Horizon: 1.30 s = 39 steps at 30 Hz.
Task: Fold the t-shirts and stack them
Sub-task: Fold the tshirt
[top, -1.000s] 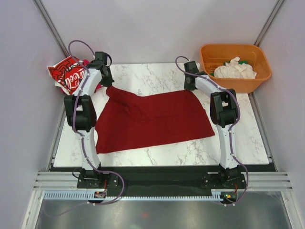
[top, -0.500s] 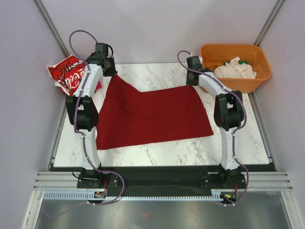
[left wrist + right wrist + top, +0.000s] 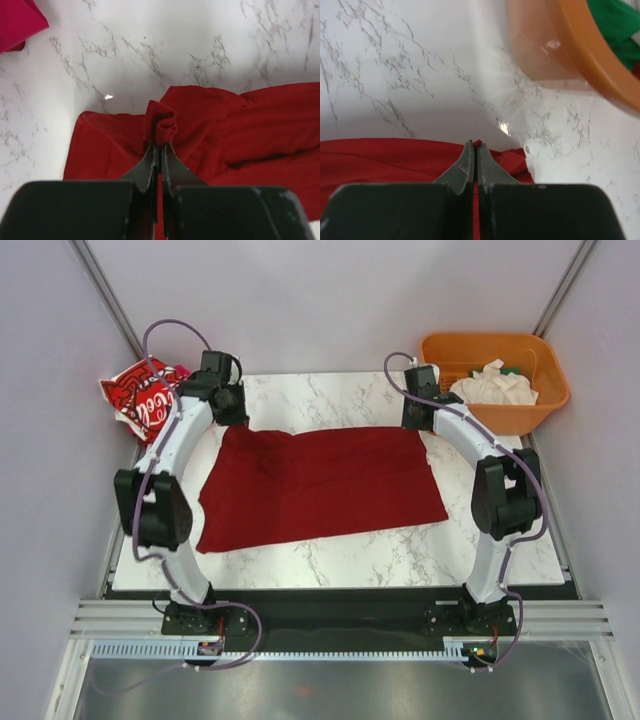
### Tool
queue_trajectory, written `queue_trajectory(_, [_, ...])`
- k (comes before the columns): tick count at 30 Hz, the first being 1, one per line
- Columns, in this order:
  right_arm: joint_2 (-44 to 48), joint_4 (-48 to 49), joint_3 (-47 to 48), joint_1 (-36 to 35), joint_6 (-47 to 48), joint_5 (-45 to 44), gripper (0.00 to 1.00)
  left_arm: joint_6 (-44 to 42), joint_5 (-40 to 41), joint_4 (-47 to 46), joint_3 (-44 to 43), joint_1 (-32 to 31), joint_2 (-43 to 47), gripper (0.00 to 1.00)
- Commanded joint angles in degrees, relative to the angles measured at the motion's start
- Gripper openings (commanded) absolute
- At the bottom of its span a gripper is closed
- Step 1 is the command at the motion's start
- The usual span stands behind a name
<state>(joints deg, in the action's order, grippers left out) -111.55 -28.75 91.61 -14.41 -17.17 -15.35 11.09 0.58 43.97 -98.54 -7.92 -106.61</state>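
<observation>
A plain, soft dark red t-shirt (image 3: 320, 485) lies spread across the middle of the white marble-patterned table (image 3: 330, 395), filling the centre of the overhead view. Its lower edge runs slanted from lower left to right, and its upper edge is pulled nearly straight between the two arms. At the upper left corner of the cloth, the left gripper (image 3: 232, 412) is clenched on it. The left wrist view shows the left gripper (image 3: 160, 149) with its black fingers pressed together, pinching a small bunched peak of the dark red t-shirt (image 3: 240, 130) that stands up above loose wrinkles on the table (image 3: 150, 45). At the cloth's upper right corner, the right gripper (image 3: 419, 420) is also closed. In the right wrist view the right gripper (image 3: 475, 148) has its tips meeting at the far edge of the dark red t-shirt (image 3: 380, 160), with a sliver of red showing between the fingers. In the upper left of the overhead view, on the table's corner, lies a crumpled bright red t-shirt (image 3: 145, 395) with white lettering, with a scrap of magenta cloth (image 3: 17, 20) beside it. In the upper right sits a rectangular orange plastic tub (image 3: 495, 342), touching the table's far right corner and holding a bundled white t-shirt (image 3: 490, 388) and some green cloth (image 3: 615, 25).
</observation>
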Motion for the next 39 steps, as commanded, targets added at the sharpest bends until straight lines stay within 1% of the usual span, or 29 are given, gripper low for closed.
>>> queue_trajectory(1, [5.4, 2.4, -4.3, 0.2, -0.5, -1.0, 0.00, -0.3, 2.9, -1.1, 8.3, -3.2, 10.9, 0.02])
queue_trajectory(2, [6.1, 2.5, -6.2, 0.3, -0.6, -0.8, 0.00, -0.3, 2.9, -1.1, 10.7, -3.8, 14.4, 0.02])
queue_trajectory(3, [6.7, 2.6, -7.2, 0.3, -0.8, -0.6, 0.00, 2.0, 5.3, -0.9, 13.2, -4.4, 16.5, 0.02])
queue_trajectory(4, [8.2, 2.9, -8.2, 0.3, -0.9, -0.6, 0.00, 3.0, 5.4, -0.9, 18.0, -5.0, 18.3, 0.02])
queue_trajectory(5, [8.9, 3.3, -10.0, 0.2, -0.9, -0.6, 0.00, 4.9, 5.3, -0.7, 20.3, -5.2, 20.1, 0.02])
queue_trajectory(6, [10.2, 3.3, -10.8, 0.3, -0.9, -0.6, 0.00, 5.9, 5.3, -0.5, 24.7, -5.5, 24.0, 0.02])
queue_trajectory(9, [12.0, 3.4, -14.0, 0.2, -0.8, -0.6, 0.00, 8.1, 4.6, 0.0, 30.3, -6.4, 30.5, 0.02])
queue_trajectory(10, [13.4, 3.4, -14.8, 0.2, -1.0, -0.5, 0.00, 9.5, 4.7, 0.6, 33.5, -7.0, 32.1, 0.02])
queue_trajectory(13, [15.8, 3.7, -18.3, 0.3, -1.5, -0.1, 0.00, 11.8, 4.0, 1.8, 38.2, -7.7, 36.9, 0.02])
queue_trajectory(17, [18.9, 3.9, -22.7, 0.3, -2.2, 0.3, 0.00, 14.7, 3.4, 3.7, 41.6, -7.9, 41.6, 0.02])
queue_trajectory(22, [23.4, 4.1, -27.0, 0.3, -2.4, 1.6, 0.00, 15.6, 2.8, 6.6, 43.4, -8.2, 46.3, 0.02])
queue_trajectory(29, [28.8, 4.1, -33.1, 0.2, -3.3, 3.3, 0.02, 16.5, 2.1, 10.3, 43.2, -8.7, 49.5, 0.02])
queue_trajectory(33, [31.5, 4.0, -35.4, 0.2, -3.7, 3.8, 0.04, 17.2, 1.7, 13.0, 42.9, -8.8, 49.8, 0.03])
queue_trajectory(34, [31.9, 4.1, -36.7, 0.2, -4.2, 3.9, 0.07, 17.4, 1.5, 13.2, 43.1, -8.8, 49.9, 0.04])
queue_trajectory(35, [32.2, 4.1, -37.4, 0.3, -4.8, 4.0, 0.27, 17.5, 1.0, 13.3, 43.3, -8.9, 50.1, 0.08])
queue_trajectory(37, [33.1, 4.5, -40.0, 0.2, -5.8, 4.5, 0.52, 17.2, 0.0, 14.0, 43.8, -8.8, 49.7, 0.30])
queue_trajectory(38, [33.4, 4.5, -40.9, 0.3, -7.2, 3.9, 0.80, 17.2, -0.2, 14.4, 43.9, -8.8, 49.6, 0.46])
queue_trajectory(39, [34.2, 4.5, -41.8, 0.3, -7.6, 3.1, 0.90, 17.4, -0.3, 15.2, 43.9, -8.8, 49.7, 0.71])
